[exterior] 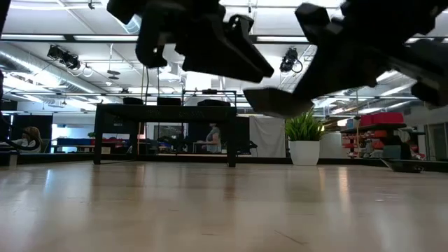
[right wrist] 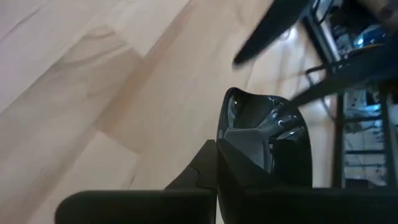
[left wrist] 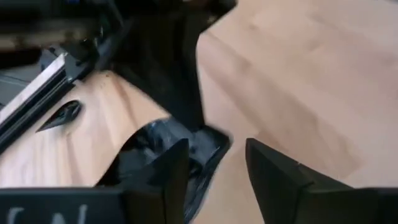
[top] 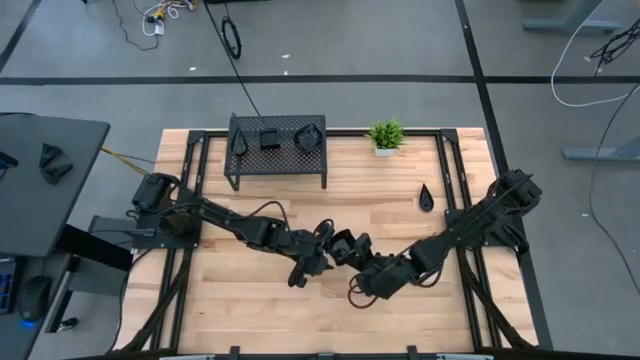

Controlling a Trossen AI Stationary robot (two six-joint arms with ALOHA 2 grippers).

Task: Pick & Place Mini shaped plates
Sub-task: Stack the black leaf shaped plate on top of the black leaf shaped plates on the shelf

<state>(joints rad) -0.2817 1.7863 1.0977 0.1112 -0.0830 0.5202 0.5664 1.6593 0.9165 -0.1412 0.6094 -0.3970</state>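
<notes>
A glossy black mini plate is held above the middle of the table by my right gripper, which is shut on it. In the low view the plate hangs clear of the wood. My left gripper is open right beside it, and one of its fingers overlaps the plate; whether it touches, I cannot tell. Both grippers meet at mid-table. A teardrop plate lies flat on the table to the right. Three more plates sit on top of the black rack. My right gripper pinches the mini plate by its rim between its two fingers, one on the plate's upper face and one underneath. The plate is lifted clear of the table and sticks out beyond the fingertips, lying roughly level.
The black perforated rack stands at the far left-centre of the table. A small green potted plant stands at the far edge, right of the rack. Bare wood lies near the front. Dark frame rails run along both table sides.
</notes>
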